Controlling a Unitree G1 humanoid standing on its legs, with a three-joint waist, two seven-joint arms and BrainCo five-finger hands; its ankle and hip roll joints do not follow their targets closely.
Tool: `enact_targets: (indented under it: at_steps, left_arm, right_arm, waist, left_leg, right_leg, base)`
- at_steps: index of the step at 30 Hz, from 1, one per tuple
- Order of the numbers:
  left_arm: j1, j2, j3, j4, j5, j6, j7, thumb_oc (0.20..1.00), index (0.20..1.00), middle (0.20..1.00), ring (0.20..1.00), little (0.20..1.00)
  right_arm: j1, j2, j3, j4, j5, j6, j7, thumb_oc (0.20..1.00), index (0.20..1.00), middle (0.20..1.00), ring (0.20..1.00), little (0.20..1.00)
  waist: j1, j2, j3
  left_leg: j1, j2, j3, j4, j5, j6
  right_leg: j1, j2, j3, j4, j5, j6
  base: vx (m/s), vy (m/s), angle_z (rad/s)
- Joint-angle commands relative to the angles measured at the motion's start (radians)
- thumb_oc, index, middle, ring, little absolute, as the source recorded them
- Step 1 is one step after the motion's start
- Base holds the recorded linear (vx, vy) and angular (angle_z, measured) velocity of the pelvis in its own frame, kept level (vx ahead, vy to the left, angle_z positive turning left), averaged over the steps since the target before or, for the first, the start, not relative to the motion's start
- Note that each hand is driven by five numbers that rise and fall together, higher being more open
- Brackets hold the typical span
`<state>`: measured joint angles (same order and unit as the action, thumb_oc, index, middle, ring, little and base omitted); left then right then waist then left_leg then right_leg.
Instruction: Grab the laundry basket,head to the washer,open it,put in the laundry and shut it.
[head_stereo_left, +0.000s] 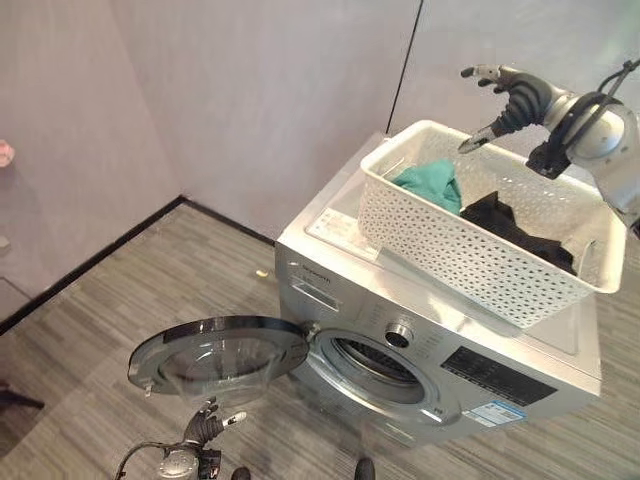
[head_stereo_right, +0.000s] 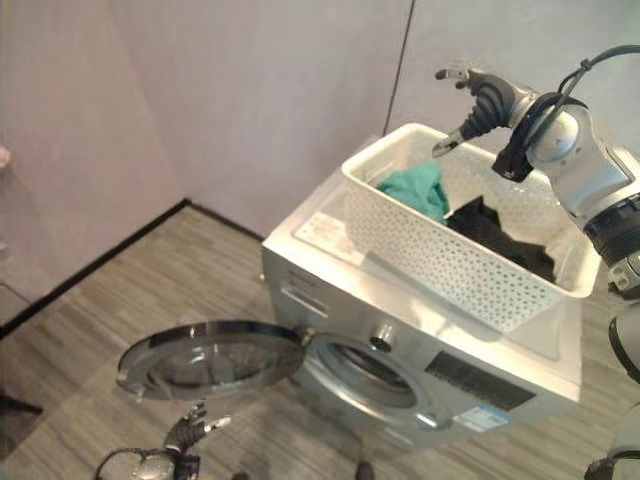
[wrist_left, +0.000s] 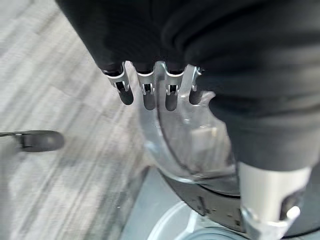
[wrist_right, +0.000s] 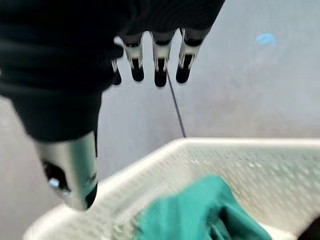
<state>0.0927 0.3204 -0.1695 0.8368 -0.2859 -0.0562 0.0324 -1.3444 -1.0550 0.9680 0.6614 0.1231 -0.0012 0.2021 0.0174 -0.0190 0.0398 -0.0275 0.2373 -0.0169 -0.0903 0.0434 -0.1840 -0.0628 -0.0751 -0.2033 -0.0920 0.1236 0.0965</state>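
A white perforated laundry basket (head_stereo_left: 470, 250) rests on top of the silver washer (head_stereo_left: 420, 375). Inside it lie a teal garment (head_stereo_left: 432, 185) and a black garment (head_stereo_left: 515, 225). The washer's round glass door (head_stereo_left: 218, 355) hangs swung open to the left, with the drum opening (head_stereo_left: 375, 365) exposed. My right hand (head_stereo_left: 505, 95) hovers open above the basket's far rim, over the teal garment (wrist_right: 205, 212), holding nothing. My left hand (head_stereo_left: 205, 428) hangs low below the open door (wrist_left: 185, 145), fingers relaxed and empty.
Grey walls meet in a corner behind the washer, with a dark skirting line (head_stereo_left: 100, 260) along the wood-look floor (head_stereo_left: 130, 300). A dark vertical seam (head_stereo_left: 403, 65) runs down the back wall. Open floor lies left of the washer.
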Motion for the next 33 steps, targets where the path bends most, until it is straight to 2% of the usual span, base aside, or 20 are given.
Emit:
enact_targets:
  at_steps: [1, 11, 16, 17, 27, 33]
  left_arm:
    - [-0.094, 0.068, -0.048, 0.0, -0.035, -0.04, -0.009, 1.0, 1.0, 1.0, 1.0, 1.0]
    - [-0.106, 0.062, -0.056, 0.013, -0.054, -0.047, -0.008, 1.0, 1.0, 1.0, 1.0, 1.0]
    - [-0.11, 0.071, -0.062, -0.02, -0.069, -0.056, 0.001, 1.0, 1.0, 1.0, 1.0, 1.0]
    - [-0.113, 0.073, -0.058, -0.02, -0.076, -0.06, 0.009, 1.0, 1.0, 1.0, 1.0, 1.0]
    - [-0.105, 0.078, -0.042, -0.017, -0.085, -0.066, 0.026, 1.0, 1.0, 1.0, 1.0, 1.0]
    - [-0.106, 0.092, -0.038, -0.034, -0.09, -0.071, 0.025, 1.0, 1.0, 1.0, 1.0, 1.0]
  right_arm:
    - [-0.164, -0.041, 0.028, 0.083, -0.062, 0.009, -0.012, 1.0, 1.0, 1.0, 1.0, 1.0]
    - [-0.154, 0.03, 0.006, 0.157, -0.128, 0.013, -0.018, 1.0, 1.0, 1.0, 1.0, 1.0]
    - [-0.162, 0.087, -0.01, 0.203, -0.141, 0.008, -0.04, 1.0, 1.0, 1.0, 1.0, 1.0]
    - [-0.165, 0.124, -0.024, 0.232, -0.142, 0.005, -0.054, 1.0, 1.0, 1.0, 1.0, 1.0]
    - [-0.176, 0.172, -0.036, 0.226, -0.151, 0.001, -0.073, 1.0, 1.0, 1.0, 1.0, 1.0]
    - [-0.173, 0.188, 0.008, 0.239, -0.181, -0.005, -0.048, 1.0, 1.0, 1.0, 1.0, 1.0]
  waist:
    - [0.004, -0.039, 0.075]
    - [0.007, -0.028, 0.109]
    - [0.014, -0.025, 0.124]
    - [0.021, -0.024, 0.13]
    - [0.033, -0.032, 0.137]
    - [0.045, -0.043, 0.15]
  left_leg:
    - [0.036, 0.0, 0.046, 0.022, -0.06, 0.041]
    - [-0.008, 0.002, 0.048, 0.009, -0.035, 0.042]
    - [-0.034, 0.0, 0.045, 0.007, -0.024, 0.045]
    - [-0.046, -0.001, 0.045, 0.006, -0.018, 0.045]
    - [-0.07, 0.002, 0.034, 0.007, -0.011, 0.045]
    - [-0.085, 0.003, 0.024, 0.015, -0.01, 0.047]
  right_leg:
    - [0.026, -0.043, 0.0, 0.052, -0.182, 0.008]
    - [-0.04, -0.042, 0.009, 0.072, -0.174, 0.005]
    - [-0.067, -0.043, 0.012, 0.074, -0.168, 0.006]
    - [-0.076, -0.043, 0.012, 0.073, -0.164, 0.006]
    - [-0.083, -0.041, 0.003, 0.067, -0.165, 0.004]
    - [-0.093, -0.04, 0.003, 0.075, -0.166, 0.005]
  base:
    - [-0.05, -0.009, 0.0]
    - [-0.03, -0.002, -0.01]
    - [-0.01, 0.002, 0.0]
    - [0.0, 0.0, 0.0]
    - [0.0, -0.001, 0.01]
    - [0.0, -0.002, 0.08]
